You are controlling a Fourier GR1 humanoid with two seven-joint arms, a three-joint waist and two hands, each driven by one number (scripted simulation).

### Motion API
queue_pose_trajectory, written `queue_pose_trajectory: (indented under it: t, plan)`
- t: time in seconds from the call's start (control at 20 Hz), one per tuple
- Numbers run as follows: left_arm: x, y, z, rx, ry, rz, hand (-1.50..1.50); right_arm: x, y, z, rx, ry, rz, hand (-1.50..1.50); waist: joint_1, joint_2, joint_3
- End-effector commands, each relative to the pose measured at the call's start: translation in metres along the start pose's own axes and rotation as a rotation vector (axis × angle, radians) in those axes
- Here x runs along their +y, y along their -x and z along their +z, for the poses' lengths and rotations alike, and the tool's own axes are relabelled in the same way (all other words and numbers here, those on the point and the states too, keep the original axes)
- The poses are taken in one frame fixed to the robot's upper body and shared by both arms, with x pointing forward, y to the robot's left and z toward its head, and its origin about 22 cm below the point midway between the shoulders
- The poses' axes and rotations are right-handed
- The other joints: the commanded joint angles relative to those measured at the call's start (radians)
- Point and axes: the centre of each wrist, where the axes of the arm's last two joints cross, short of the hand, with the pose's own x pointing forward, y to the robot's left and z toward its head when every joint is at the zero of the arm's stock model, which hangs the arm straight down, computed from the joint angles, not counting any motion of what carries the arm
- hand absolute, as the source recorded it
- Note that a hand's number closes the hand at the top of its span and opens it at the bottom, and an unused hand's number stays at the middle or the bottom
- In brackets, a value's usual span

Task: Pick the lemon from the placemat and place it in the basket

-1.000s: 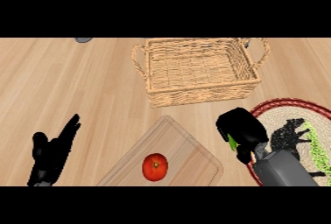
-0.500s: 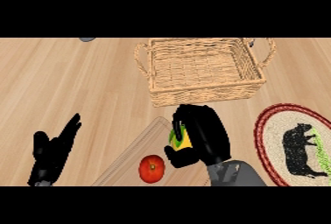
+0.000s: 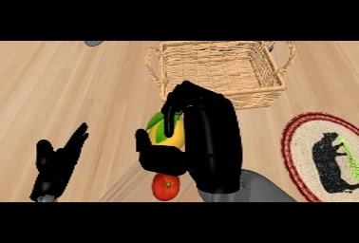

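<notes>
Wicker-woven basket (image 3: 217,71) sits beyond right hand (image 3: 207,142) curled round smooth yellow-green lemon (image 3: 168,130).

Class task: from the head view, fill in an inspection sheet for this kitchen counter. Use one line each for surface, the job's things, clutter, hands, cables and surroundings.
Surface: wooden counter, light plank grain.
Job's things: lemon, yellow with a green patch, held above the counter and short of the basket; wicker basket with two handles, nothing seen inside; round placemat, red rim, black animal figure, at the right edge.
Clutter: tomato on a cutting board, mostly hidden; small grey object at the top edge.
Hands: right hand curled round the lemon; left hand open, resting at lower left.
Cables: nothing seen.
Surroundings: nothing seen beyond the counter.
</notes>
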Motion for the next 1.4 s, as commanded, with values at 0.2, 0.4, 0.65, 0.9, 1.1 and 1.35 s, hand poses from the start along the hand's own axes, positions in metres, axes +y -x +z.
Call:
queue_pose_trajectory:
  t: [0.2, 0.4, 0.65, 0.9, 1.1, 1.35]
  plan:
    - [-0.008, 0.033, -0.002, 0.141, 0.002, 0.016, 0.0, -0.032, -0.077, -0.038, 0.12, 0.138, -0.032, 1.5, -0.01, 0.014, -0.013]
    - [-0.009, 0.03, -0.003, 0.13, 0.001, 0.021, 0.0, -0.039, -0.089, -0.072, 0.152, 0.168, -0.012, 1.5, -0.014, 0.021, -0.011]
    - [-0.005, 0.039, 0.01, 0.121, -0.006, 0.025, 0.0, -0.04, -0.092, -0.099, 0.194, 0.168, 0.03, 1.5, -0.014, 0.019, -0.01]
    - [-0.012, 0.03, 0.008, 0.115, -0.017, 0.03, 0.0, -0.034, -0.068, -0.135, 0.209, 0.16, 0.07, 1.5, -0.014, 0.025, -0.009]
    - [-0.005, 0.038, 0.014, 0.117, -0.017, 0.017, 0.0, -0.029, -0.044, -0.149, 0.222, 0.152, 0.027, 1.5, -0.014, 0.025, -0.008]
    - [-0.006, 0.032, -0.005, 0.106, -0.005, 0.026, 0.0, -0.026, -0.023, -0.159, 0.27, 0.151, -0.076, 1.5, -0.025, 0.026, -0.009]
